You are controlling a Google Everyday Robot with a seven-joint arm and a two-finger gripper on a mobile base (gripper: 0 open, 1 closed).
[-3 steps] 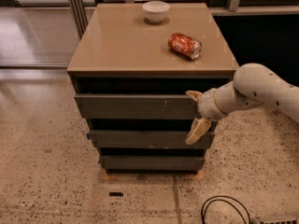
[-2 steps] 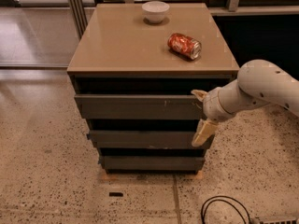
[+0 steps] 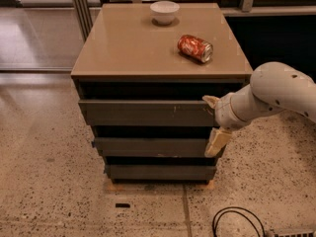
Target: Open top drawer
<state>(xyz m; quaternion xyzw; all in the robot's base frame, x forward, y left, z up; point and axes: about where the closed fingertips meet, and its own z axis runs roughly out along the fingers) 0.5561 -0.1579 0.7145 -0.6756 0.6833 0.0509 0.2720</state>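
Now the tool [image 3: 208,126] sits at the right end of the top drawer [image 3: 145,113], fingers [image 3: 217,141] spread apart above and below its front.

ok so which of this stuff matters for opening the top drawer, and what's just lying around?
For the job:
- top drawer
- gripper, fingers apart at the top drawer's right end

Lying about:
- bowl and can, both on the cabinet top
- middle drawer
- bottom drawer
- cable on the floor
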